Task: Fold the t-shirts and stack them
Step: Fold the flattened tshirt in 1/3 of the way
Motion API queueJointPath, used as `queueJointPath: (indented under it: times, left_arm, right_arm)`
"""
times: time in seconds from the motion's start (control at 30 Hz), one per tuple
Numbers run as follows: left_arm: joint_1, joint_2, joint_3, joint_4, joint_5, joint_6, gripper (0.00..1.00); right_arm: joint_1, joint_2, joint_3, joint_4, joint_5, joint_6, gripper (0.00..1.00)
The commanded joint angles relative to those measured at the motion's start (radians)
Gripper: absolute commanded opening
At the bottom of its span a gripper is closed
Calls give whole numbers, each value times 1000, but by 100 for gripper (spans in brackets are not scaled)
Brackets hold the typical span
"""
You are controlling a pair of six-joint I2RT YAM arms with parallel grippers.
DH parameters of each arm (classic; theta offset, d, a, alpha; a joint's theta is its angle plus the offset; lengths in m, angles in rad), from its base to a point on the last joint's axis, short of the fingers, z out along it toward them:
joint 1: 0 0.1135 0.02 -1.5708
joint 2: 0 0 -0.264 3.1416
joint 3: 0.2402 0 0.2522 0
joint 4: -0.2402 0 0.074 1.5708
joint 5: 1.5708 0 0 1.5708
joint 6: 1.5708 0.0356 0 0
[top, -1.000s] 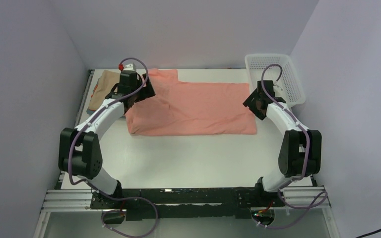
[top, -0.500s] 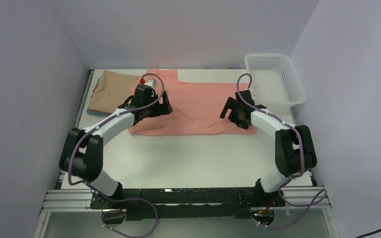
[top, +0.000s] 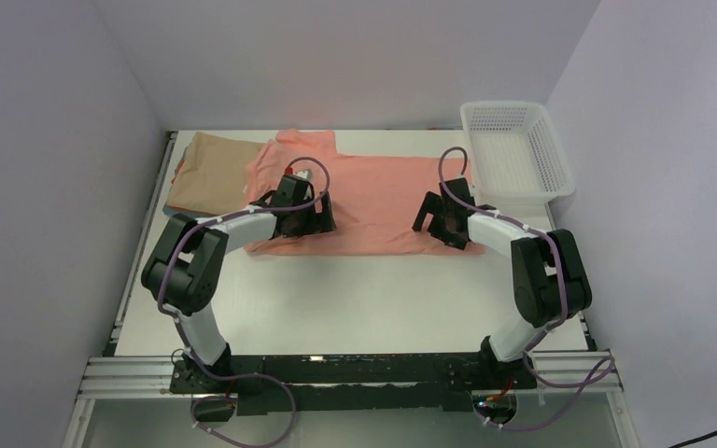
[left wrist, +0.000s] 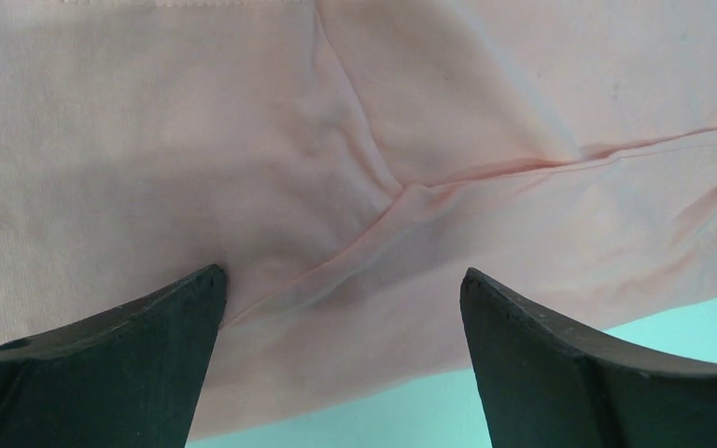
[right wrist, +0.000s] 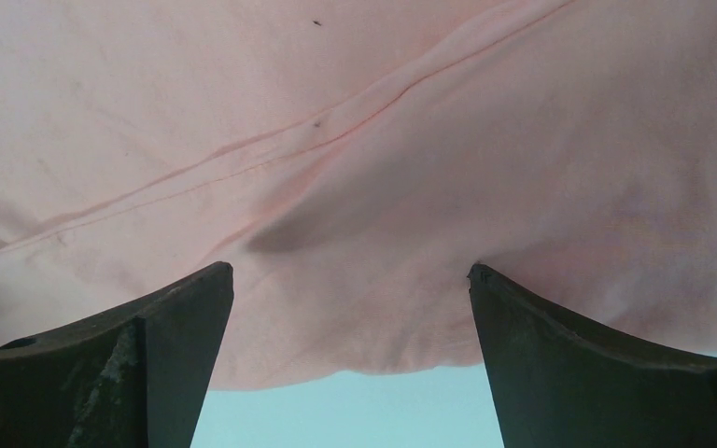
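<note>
Your left hand (top: 306,217) sits over the left part of the salmon-pink t-shirt (top: 373,191), close to the shirt's near edge. Its two dark fingers (left wrist: 163,317) are spread wide, with nothing between them but flat cloth. Your right hand (top: 445,224) is over the right part of the same shirt, also close to that near edge, spread just as wide and gripping nothing. In both wrist views the fingertips come very close to the fabric, but you cannot tell whether they touch it.

The pink shirt lies spread along the far half of the worktop (top: 355,299), with one sleeve reaching toward the far edge. A diagonal seam and soft creases show in the cloth under the left hand. The tan t-shirt (top: 207,173) lies folded in the far left corner, its right edge meeting the pink one. A white mesh basket (top: 560,173) stands in the far right corner.
</note>
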Motion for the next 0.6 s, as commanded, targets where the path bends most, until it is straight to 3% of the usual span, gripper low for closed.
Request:
queueJointPath:
  times: [0.0,0.37,0.57]
  left_arm:
    - [-96,-7,-127,-84,20,-73,99]
    - [-274,-246,-404,-123,45,-244,99]
    - [-413,-391,-470,-198,47,-355,99]
  right_arm:
    - [-13,-53,-118,-126,27,-1,100]
    - [-38,-337,-313,-260,-8,18,100]
    - [-37,-482,-402,-390,-4,72,100]
